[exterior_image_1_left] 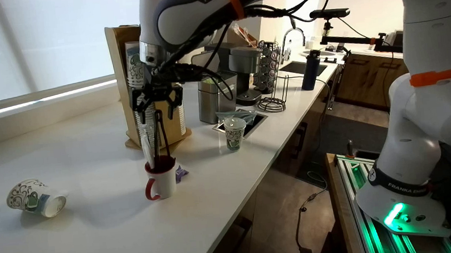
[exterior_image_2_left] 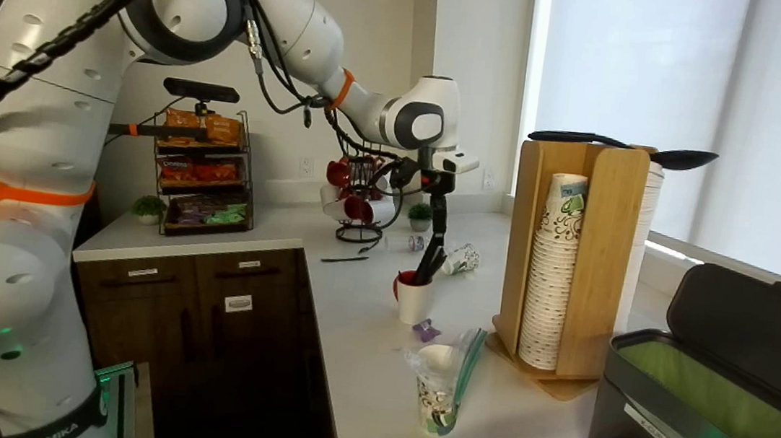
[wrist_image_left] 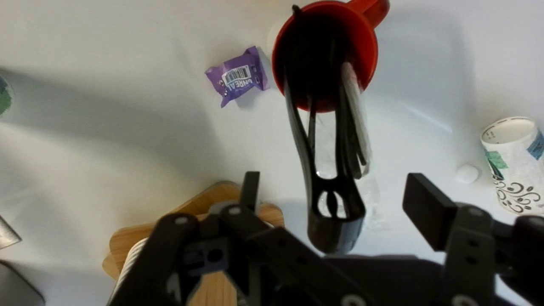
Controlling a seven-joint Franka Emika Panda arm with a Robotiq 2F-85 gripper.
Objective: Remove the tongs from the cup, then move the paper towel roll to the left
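Wrist view: gripper spread apart, left and right of tongs standing in cup. Likely removal step; next: squeeze, lift clear.

Bare surface lies between mug and tipped cup, and gaps flank the tongs within the spread claw, though the box stands near one side.

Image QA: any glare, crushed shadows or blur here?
Both exterior views: window pale and bright. In an exterior view: green base light glaring. In an exterior view: lower cabinets near black. Wrist view: tongs fade into the dark inside of the mug, broad soft shadows on the counter, gripper slightly soft, purple wrapper fairly crisp.
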